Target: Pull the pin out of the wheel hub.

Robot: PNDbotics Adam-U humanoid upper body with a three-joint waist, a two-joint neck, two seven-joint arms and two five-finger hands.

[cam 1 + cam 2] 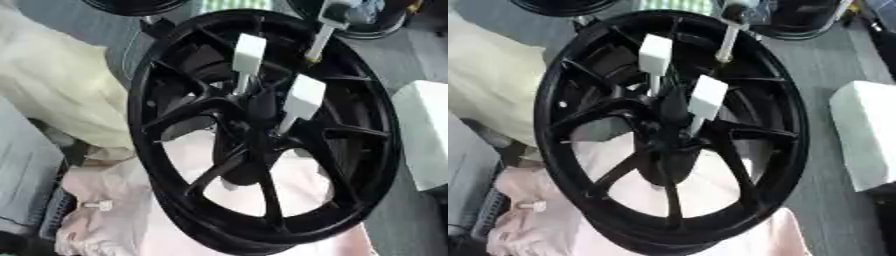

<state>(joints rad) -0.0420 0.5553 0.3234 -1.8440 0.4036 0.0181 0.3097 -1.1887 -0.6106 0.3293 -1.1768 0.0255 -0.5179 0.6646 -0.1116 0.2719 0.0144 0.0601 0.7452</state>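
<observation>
My view from the head camera: a black wheel hub stands tilted on pale pink cloth, 2 white-headed pins seated at its centre. Part of one hand shows at the top edge, holding another pin.

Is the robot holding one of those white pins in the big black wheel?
No, the robot hand partly showing at the top of both views holds another pin. Two white-handled pins stick out of the wheel hub, untouched.

Both eyes of the head camera look steeply down from close range at a black spoked alloy wheel that nearly fills each view. The right eye sits slightly rightward, so shared contents appear shifted left.
</observation>
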